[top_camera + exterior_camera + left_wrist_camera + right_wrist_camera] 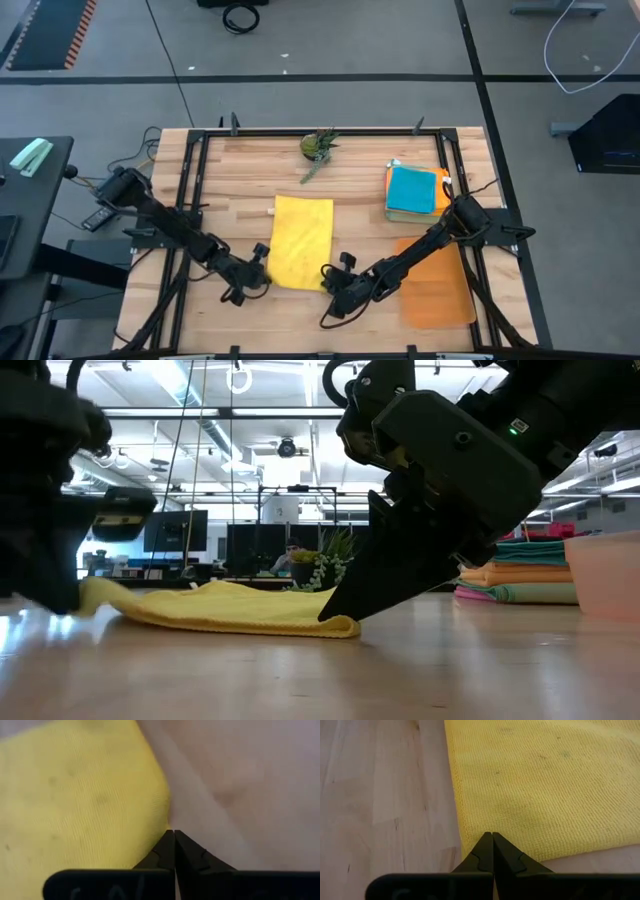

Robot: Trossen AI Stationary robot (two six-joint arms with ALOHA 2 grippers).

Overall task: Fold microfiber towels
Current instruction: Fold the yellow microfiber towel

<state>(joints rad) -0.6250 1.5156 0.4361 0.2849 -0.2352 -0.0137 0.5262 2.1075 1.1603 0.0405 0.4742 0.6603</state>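
Right, near edge first: both my grippers are down at the yellow towel's near corners.
Left gripper: fingertips pressed together at the towel's near left corner; I judge it's pinching the hem, though the wrist view only shows cloth right at the tips.
Right gripper: clenched too, tips meeting on the near right corner edge, cloth running under them as far as I can see.
Yellow towel: lying mid-table as a long strip, looks doubled already from its thick rolled edge in the low view; one more fold, near end to far end, seems due.
Orange bin: under my right arm, untouched.
Towel stack: far right, teal on top, orange, pink and pale green beneath.
Plant: at the far edge.
Progress: whether that stack is finished or waiting, I can't tell.
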